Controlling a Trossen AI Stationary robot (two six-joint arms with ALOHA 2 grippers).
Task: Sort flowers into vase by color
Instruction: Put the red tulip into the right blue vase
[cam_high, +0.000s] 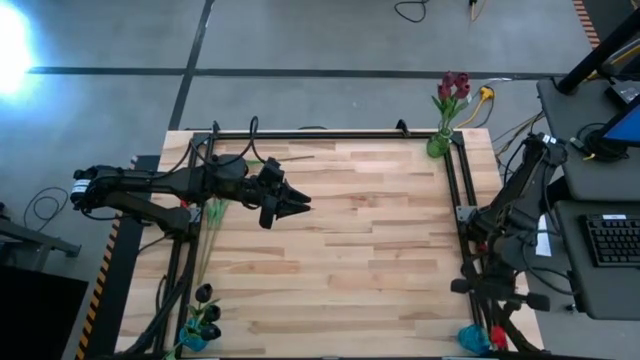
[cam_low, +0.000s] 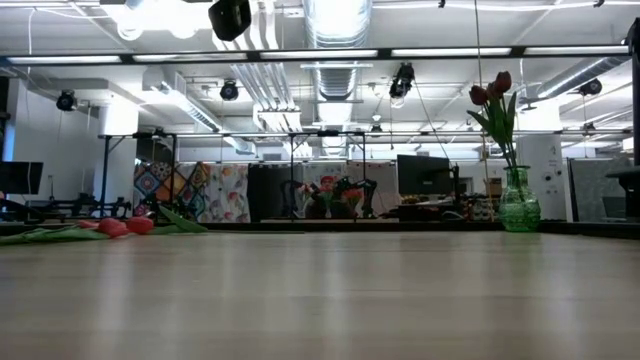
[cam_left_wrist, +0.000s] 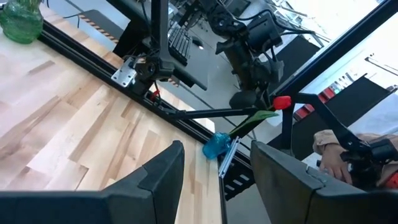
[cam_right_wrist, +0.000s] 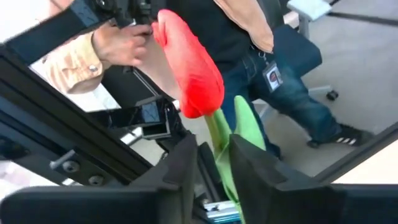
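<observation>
Down at five o'clock on the table, off its near right corner, the right gripper (cam_right_wrist: 211, 165) hung over a blue vase (cam_high: 472, 338) with a bright red flower (cam_right_wrist: 189, 68) standing between its fingers; the green stem ran through the gap, though whether the pads pressed it or had let go could not be told. Behind it in the right wrist view a person's hand (cam_right_wrist: 118, 43) held a control handle. At nine o'clock the left gripper (cam_high: 297, 207) hovered over the wood with its fingers apart and nothing between them. At one o'clock, on the far right corner, a green glass vase (cam_high: 438, 145) held several dark maroon flowers (cam_high: 453, 86). At seven o'clock another blue vase (cam_high: 193, 338) held near-black flowers (cam_high: 205, 300). More red flowers (cam_low: 125, 226) lay flat along the left edge of the table (cam_high: 350, 240).
</observation>
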